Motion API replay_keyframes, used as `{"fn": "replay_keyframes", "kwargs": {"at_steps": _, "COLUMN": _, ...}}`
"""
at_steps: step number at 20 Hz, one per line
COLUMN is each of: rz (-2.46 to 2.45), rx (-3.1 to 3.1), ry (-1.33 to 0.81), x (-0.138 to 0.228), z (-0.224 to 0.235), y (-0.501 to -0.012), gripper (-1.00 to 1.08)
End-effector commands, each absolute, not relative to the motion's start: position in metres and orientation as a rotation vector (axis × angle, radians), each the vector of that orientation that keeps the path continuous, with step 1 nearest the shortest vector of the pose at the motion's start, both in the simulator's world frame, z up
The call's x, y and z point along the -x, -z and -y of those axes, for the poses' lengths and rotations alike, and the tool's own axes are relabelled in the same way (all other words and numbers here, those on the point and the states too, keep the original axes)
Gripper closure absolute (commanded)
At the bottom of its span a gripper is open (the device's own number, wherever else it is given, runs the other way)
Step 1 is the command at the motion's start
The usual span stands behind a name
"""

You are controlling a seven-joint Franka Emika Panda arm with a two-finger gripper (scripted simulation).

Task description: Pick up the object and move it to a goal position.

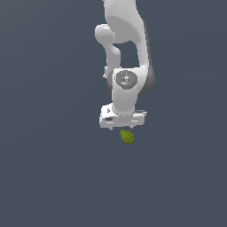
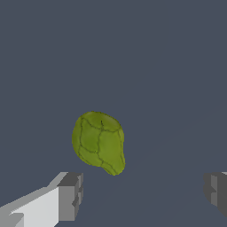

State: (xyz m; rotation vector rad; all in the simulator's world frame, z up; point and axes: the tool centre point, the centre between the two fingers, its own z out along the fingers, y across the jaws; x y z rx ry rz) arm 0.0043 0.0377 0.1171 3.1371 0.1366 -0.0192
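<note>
The object (image 1: 127,136) is a small olive-green lumpy pear-like thing lying on the dark grey surface, just below the white gripper (image 1: 123,125) in the exterior view. In the wrist view the object (image 2: 99,141) is seen close up, its pointed end turned toward the fingers. The gripper (image 2: 142,193) is open and empty. One grey fingertip (image 2: 70,196) and the other (image 2: 216,191) stand wide apart, and the object lies beyond them, nearer the first fingertip, touching neither. In the exterior view the fingertips show just below the hand.
The white arm (image 1: 126,48) reaches down from the top of the exterior view. The plain dark grey surface (image 1: 48,168) fills both views. No other objects and no goal marker show.
</note>
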Motion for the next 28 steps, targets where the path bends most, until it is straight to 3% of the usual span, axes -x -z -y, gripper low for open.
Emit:
{"fn": "replay_keyframes", "kwargs": {"at_steps": 1, "rz": -0.197, "rx": -3.134, "ry": 0.01, "x": -0.004, "z": -0.055, "y": -0.105, "gripper": -0.92}}
{"fn": "replay_keyframes", "kwargs": {"at_steps": 7, "rz": -0.264, "rx": -3.13, "ry": 0.0, "x": -0.003, "z": -0.075, "y": -0.091, "gripper": -0.92}}
{"fn": "replay_keyframes", "kwargs": {"at_steps": 26, "rz": -0.266, "rx": -3.13, "ry": 0.0, "x": -0.002, "z": -0.076, "y": -0.041, "gripper": -0.92}}
{"fn": "replay_keyframes", "kwargs": {"at_steps": 27, "rz": -0.266, "rx": -3.13, "ry": 0.0, "x": -0.002, "z": -0.076, "y": -0.041, "gripper": 1.08}}
{"fn": "replay_keyframes", "kwargs": {"at_steps": 28, "rz": -0.266, "rx": -3.13, "ry": 0.0, "x": -0.002, "z": -0.076, "y": -0.041, "gripper": 1.08}}
